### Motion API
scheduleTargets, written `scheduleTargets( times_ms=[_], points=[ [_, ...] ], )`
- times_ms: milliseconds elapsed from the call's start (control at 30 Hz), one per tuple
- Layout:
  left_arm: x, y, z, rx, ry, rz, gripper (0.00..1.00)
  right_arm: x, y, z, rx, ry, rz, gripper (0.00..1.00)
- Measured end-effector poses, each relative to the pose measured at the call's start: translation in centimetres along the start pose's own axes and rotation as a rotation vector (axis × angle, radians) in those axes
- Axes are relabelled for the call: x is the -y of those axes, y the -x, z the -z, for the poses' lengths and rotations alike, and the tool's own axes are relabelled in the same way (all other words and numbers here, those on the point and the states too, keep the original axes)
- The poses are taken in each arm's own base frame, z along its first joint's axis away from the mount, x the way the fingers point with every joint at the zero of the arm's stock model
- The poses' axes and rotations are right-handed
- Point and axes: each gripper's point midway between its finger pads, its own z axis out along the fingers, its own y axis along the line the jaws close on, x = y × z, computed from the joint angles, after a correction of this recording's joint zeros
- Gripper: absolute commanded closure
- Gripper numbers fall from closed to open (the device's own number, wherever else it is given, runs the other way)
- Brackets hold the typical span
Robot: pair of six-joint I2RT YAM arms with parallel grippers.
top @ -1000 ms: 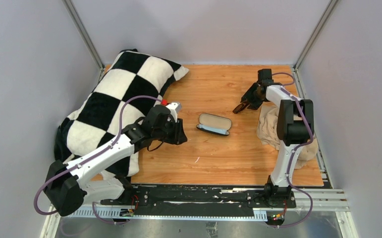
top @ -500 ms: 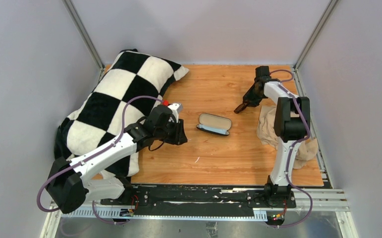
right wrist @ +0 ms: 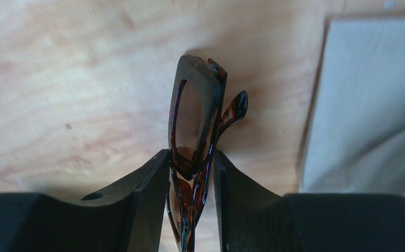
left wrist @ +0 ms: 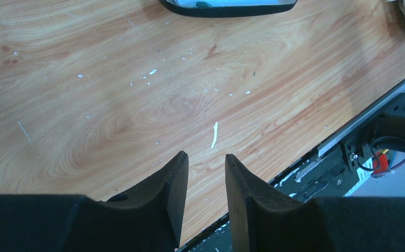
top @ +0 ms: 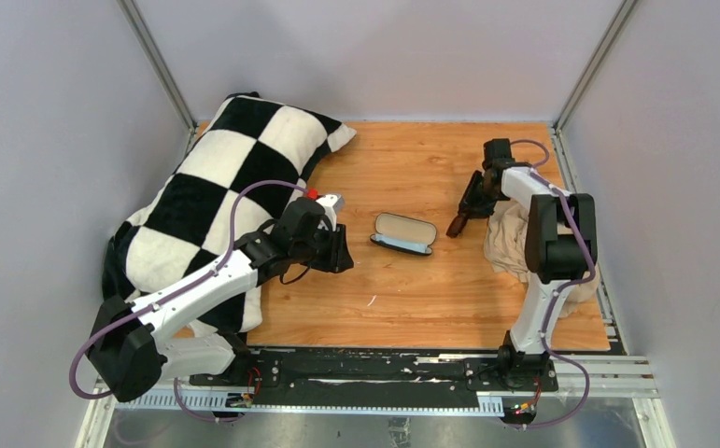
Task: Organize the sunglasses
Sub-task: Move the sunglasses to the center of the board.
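The sunglasses [right wrist: 195, 105], folded with brown lenses and a tortoiseshell frame, stand on edge between my right gripper's [right wrist: 189, 153] jaws, which are shut on them. From above, the right gripper [top: 461, 217] holds the sunglasses [top: 454, 227] low over the wood, just right of the open black case [top: 403, 233]. My left gripper [left wrist: 205, 156] is open with nothing between its fingers. It hovers over bare wood left of the case [left wrist: 226, 10]; in the top view the left gripper [top: 341, 254] is beside the pillow.
A black-and-white checkered pillow [top: 234, 177] fills the left side of the wooden table [top: 402, 299]. A crumpled beige cloth [top: 515, 243] lies by the right arm. The black base rail [top: 365, 369] runs along the near edge.
My right gripper has closed tighter on the sunglasses and come a little nearer, toward the case. The left arm has stayed still.
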Motion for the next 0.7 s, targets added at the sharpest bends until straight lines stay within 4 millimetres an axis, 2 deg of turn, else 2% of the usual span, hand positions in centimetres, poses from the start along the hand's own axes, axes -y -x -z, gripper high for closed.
scheduleTargets(
  times_ms=[167, 333, 467, 633, 700],
  points=[
    [0.2, -0.1, 0.0, -0.005, -0.011, 0.01, 0.62, 1.3, -4.2, 1.7, -0.077, 0.041, 0.104, 0.56],
    [0.8, -0.4, 0.0, -0.024, -0.041, 0.011, 0.61, 2.8, -8.4, 3.6, -0.152, 0.067, 0.179, 0.47],
    [1.1, -0.4, -0.1, -0.03, -0.062, 0.01, 0.56, 3.1, -10.5, 4.7, -0.191, 0.08, 0.231, 0.39],
    [1.8, 0.0, -0.9, -0.053, -0.084, 0.002, 0.54, 3.7, -12.5, 6.7, -0.189, 0.092, 0.259, 0.38],
    [2.3, 1.0, -1.7, -0.073, -0.086, -0.005, 0.54, 3.8, -12.9, 7.7, -0.171, 0.1, 0.262, 0.38]
  ],
)
